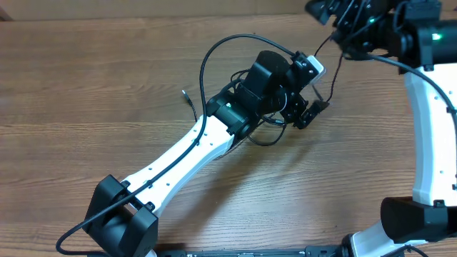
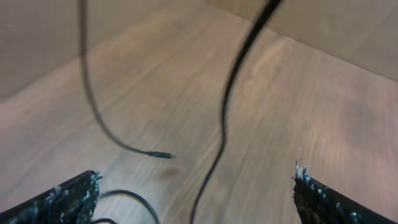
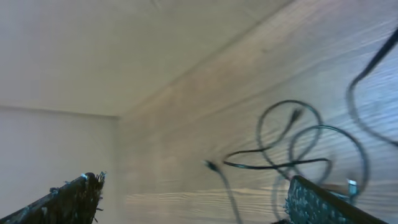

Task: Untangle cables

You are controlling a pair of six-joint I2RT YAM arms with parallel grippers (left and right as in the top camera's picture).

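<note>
- Black cables [image 2: 225, 106] are spread in loops on the table [image 1: 86, 71] below both grippers.
- Left gripper [image 2: 196, 183] and right gripper [image 3: 193, 186] are held with jaws spread, empty, presumably to seize a strand.

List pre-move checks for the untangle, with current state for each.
1. Left gripper open: ok, jaws wide apart, nothing clamped.
2. Right gripper open: ok, nothing between the jaws.
3. Middle strand inside the left jaws' reach: cannot tell, it crosses the gap in the wrist view but its depth is unclear.
4. Cables untangled: not ok, loops cross each other.
5. Plug free of other strands: ok, it lies apart.
</note>
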